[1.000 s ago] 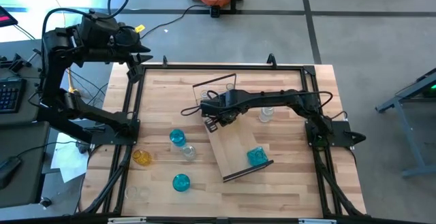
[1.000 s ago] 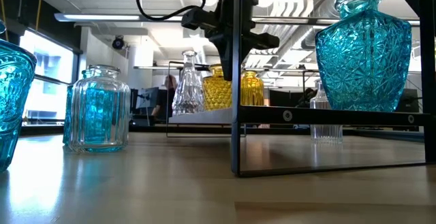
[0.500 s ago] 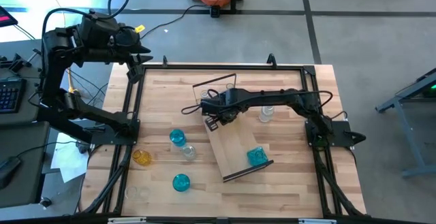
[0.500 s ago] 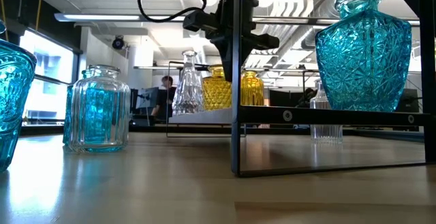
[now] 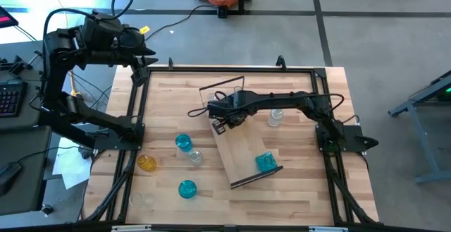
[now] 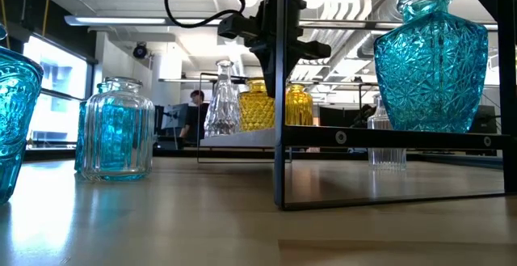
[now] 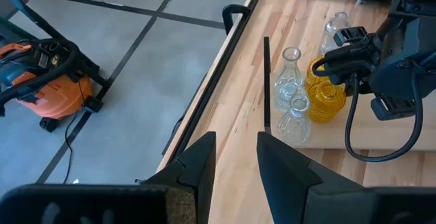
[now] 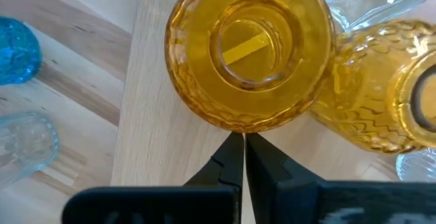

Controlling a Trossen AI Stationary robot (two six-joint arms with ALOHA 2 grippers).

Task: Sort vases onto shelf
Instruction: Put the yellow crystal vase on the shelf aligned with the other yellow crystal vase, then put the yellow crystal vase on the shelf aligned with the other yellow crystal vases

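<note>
The shelf (image 5: 243, 146) lies slantwise on the table. At its far end stand two amber vases (image 8: 248, 47) (image 8: 388, 94) and clear vases (image 7: 291, 64). A blue vase (image 5: 265, 163) stands on its near end. More blue (image 5: 183, 143), clear (image 5: 195, 157) and amber (image 5: 146, 163) vases stand on the tabletop to the left. My right gripper (image 8: 240, 149) points down, shut, its tips beside the nearer amber vase's body. My left gripper (image 7: 235, 152) hangs open and high beyond the table's far left corner, with nothing between its fingers. My right gripper's shut fingertips (image 8: 235, 142) come from above, right at the lower side of the amber vase (image 8: 238, 125), which stands upright on the shelf. Whether they touch the glass, I cannot tell.
A clear vase (image 5: 274, 118) stands on the table right of the shelf, under my right arm. Another blue vase (image 5: 187, 188) and a clear one (image 5: 144, 199) are near the front left. The shelf's dark end frame (image 6: 280, 88) rises at each short end. A black rail (image 5: 225, 68) edges the table.
</note>
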